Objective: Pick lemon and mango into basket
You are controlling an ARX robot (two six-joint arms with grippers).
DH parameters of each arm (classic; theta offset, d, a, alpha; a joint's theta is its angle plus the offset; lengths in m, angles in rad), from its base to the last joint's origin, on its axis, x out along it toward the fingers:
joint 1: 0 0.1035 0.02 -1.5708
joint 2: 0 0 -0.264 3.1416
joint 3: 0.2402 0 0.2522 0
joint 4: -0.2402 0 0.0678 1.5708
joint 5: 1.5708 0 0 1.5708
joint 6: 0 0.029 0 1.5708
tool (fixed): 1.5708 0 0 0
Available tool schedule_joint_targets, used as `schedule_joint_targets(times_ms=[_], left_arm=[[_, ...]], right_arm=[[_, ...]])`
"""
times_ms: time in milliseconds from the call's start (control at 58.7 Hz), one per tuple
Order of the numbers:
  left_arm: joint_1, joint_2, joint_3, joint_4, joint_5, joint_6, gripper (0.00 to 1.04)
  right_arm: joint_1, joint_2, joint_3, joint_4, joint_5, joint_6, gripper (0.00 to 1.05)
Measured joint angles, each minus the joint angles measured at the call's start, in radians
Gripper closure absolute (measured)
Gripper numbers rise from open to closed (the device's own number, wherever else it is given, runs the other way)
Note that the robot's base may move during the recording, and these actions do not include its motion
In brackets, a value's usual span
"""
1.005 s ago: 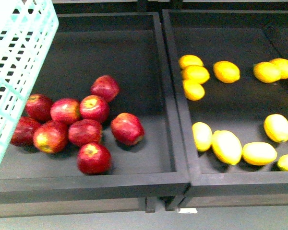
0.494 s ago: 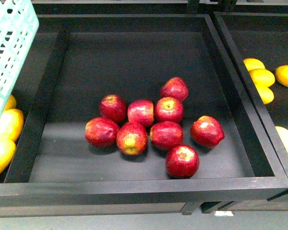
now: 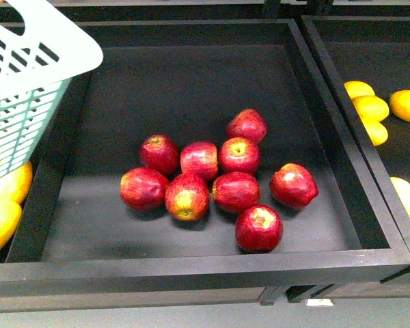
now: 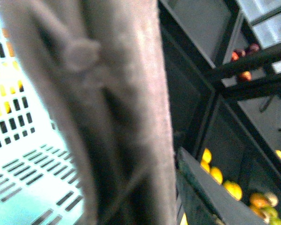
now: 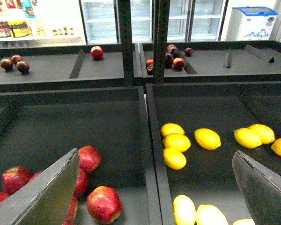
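While basket [image 3: 27, 102] seemingly overhangs tray edge [image 3: 51, 178], apples [image 3: 236, 191] cluster.

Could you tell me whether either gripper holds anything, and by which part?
Right gripper: open, empty. The basket hangs raised at left; its hold cannot be told.

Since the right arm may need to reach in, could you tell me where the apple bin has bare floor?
The apple bin is bare across its back half, behind the apples, and along its left wall. The apples crowd the centre and front right.
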Motion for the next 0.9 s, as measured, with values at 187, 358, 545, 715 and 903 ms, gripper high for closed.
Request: schedule_joint_targets(times_ms=[187, 358, 545, 715, 903], left_arm=[[-0.116, 0.181, 0.069, 0.047, 0.016, -0.031, 0.98], [-0.241, 0.34, 0.187, 0.089, 0.094, -0.086, 0.98], [-0.354, 0.451, 0.287, 0.12, 0.15, -0.162, 0.99], [-0.455, 0.491, 0.311, 0.181, 0.204, -0.184, 0.99], [-0.515, 0.488, 0.313, 0.167, 0.269, -0.139, 0.99]], right_arm=[[0.0, 0.0, 0.0, 0.0, 0.0, 0.0, 0.09], [0.0, 0.0, 0.0, 0.0, 0.0, 0.0, 0.09], [0.0, 0.0, 0.0, 0.0, 0.0, 0.0, 0.09], [0.0, 0.0, 0.0, 0.0, 0.0, 0.0, 0.09], [0.0, 0.0, 0.0, 0.0, 0.0, 0.0, 0.09]])
